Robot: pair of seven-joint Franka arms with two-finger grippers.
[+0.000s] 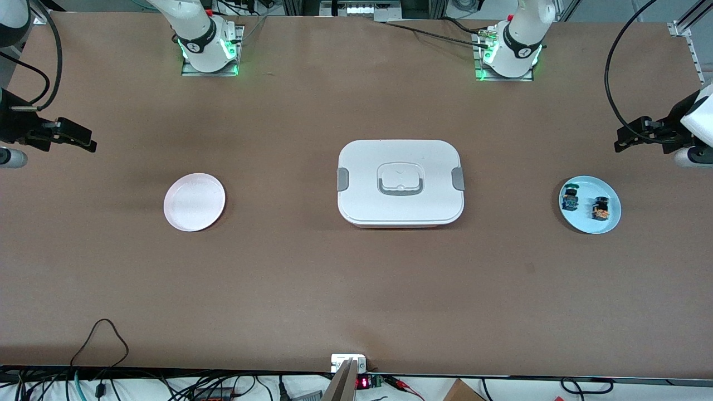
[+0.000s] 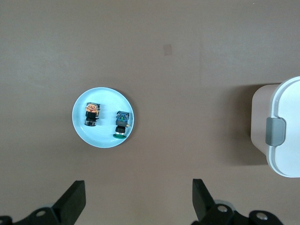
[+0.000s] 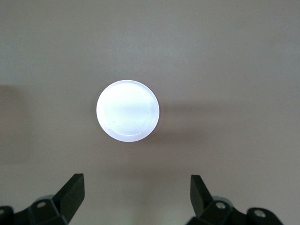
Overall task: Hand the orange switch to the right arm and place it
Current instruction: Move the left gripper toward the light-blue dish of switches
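Note:
The orange switch (image 1: 600, 208) lies on a light-blue plate (image 1: 607, 221) at the left arm's end of the table, beside a black switch with green-blue parts (image 1: 570, 199). In the left wrist view the orange switch (image 2: 92, 114) and the green-blue switch (image 2: 122, 124) lie on the same plate (image 2: 103, 136). My left gripper (image 1: 632, 137) (image 2: 138, 197) is open and empty, held high beside the plate. My right gripper (image 1: 75, 139) (image 3: 137, 194) is open and empty, high at the right arm's end, with a white plate (image 1: 194, 201) (image 3: 127, 110) below it.
A white lidded box with grey latches (image 1: 400, 182) stands in the middle of the table; its end shows in the left wrist view (image 2: 281, 131). Cables run along the table's front edge.

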